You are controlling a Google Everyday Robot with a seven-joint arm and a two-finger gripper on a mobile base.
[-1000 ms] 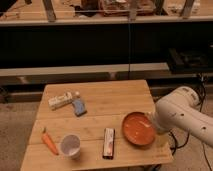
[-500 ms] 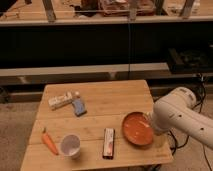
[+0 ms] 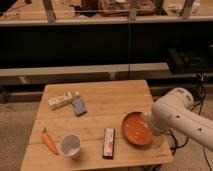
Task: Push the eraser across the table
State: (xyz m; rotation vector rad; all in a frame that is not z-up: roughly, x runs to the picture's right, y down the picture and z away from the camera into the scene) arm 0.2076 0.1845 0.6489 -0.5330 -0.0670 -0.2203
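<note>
Still unmoved: eraser point(image 3: 108, 143) lies beside bowl point(image 3: 136, 129), hand spread apart, hidden behind arm point(image 3: 180, 117).

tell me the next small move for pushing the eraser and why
Probably bring the gripper, hidden behind the white arm by the orange bowl, over to the slim black rectangular eraser: it lies untouched on the light wooden table.

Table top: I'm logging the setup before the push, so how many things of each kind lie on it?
eraser: 1
white carton: 1
blue pad: 1
carrot: 1
cup: 1
orange plate: 1
Total: 6
The gripper is hidden behind the arm, at the right edge of the table.
</note>
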